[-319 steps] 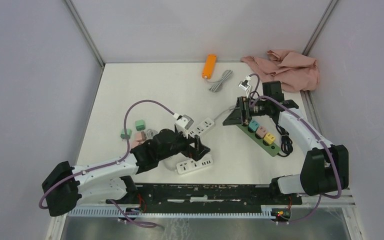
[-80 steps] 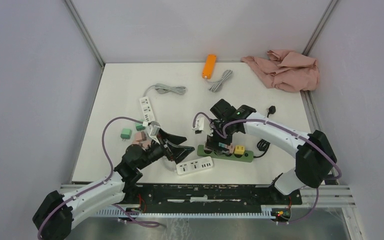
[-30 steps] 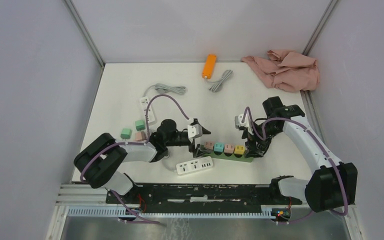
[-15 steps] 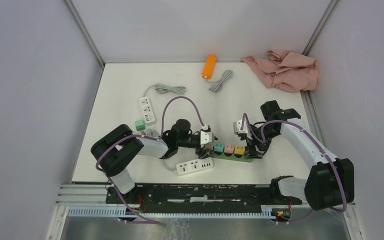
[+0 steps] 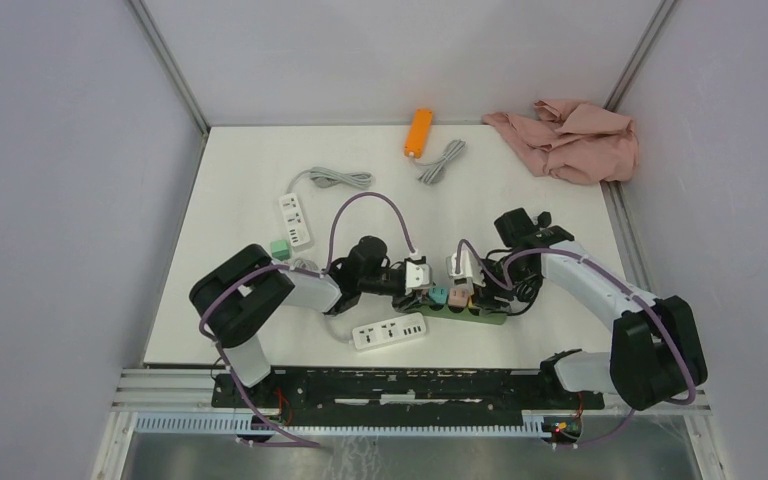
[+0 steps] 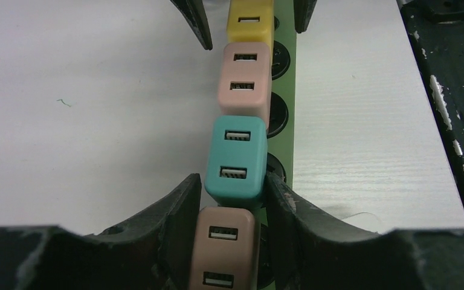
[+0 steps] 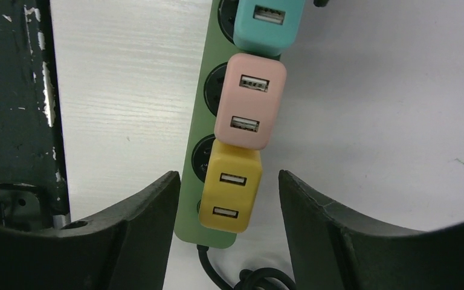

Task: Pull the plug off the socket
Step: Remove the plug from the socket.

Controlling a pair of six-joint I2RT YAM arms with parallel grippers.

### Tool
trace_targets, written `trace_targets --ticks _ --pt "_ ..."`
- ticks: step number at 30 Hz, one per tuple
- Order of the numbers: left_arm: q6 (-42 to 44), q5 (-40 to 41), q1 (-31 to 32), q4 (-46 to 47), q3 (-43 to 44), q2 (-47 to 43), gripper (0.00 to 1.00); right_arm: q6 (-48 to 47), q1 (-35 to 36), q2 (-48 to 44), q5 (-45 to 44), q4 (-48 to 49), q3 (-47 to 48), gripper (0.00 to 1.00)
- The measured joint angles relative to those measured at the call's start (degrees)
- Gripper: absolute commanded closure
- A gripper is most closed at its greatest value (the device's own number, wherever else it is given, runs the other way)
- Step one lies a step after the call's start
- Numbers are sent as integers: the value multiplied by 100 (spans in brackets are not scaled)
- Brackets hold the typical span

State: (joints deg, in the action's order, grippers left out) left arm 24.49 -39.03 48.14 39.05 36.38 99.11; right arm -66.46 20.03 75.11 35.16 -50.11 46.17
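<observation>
Paired USB slots are seen on the plug faces. The green power strip (image 5: pixel 485 315) is laid at the top view's lower centre, with a white strip (image 5: pixel 390 331) just below it and a pink cloth (image 5: pixel 570 135) at upper right. The right gripper (image 7: pixel 228 181) is held spread astride the yellow plug (image 7: pixel 231 193), with gaps on both sides. The left gripper (image 6: pixel 234 187) is drawn close about the tan plug (image 6: pixel 223 248) and the near end of the teal plug (image 6: pixel 235 154); whether it pinches cannot be told.

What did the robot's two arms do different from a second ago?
Both arms slid inward over the green power strip. The left fingers narrowed around the nearest pink plug and teal plug at its left end; whether they grip yet is unclear. The right fingers narrowed too but stand clear of the yellow plug. Strip, plugs, orange box and cloth stayed put.
</observation>
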Motion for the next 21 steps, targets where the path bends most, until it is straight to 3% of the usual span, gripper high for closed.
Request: trace_targets --ticks 3,6,9,15,21 --pt "4 -22 0 -24 33 61 67 105 66 63 -197 131 -15 52" --pt "-2 -70 0 -50 48 68 85 229 114 74 -313 192 -15 66" --pt "-33 -76 0 -81 66 70 95 426 140 72 -396 179 -13 78" --pt "-162 -66 17 -79 107 105 97 730 160 72 -577 251 -2 93" --pt "-168 -24 39 -74 151 146 97 820 122 118 -608 195 68 100"
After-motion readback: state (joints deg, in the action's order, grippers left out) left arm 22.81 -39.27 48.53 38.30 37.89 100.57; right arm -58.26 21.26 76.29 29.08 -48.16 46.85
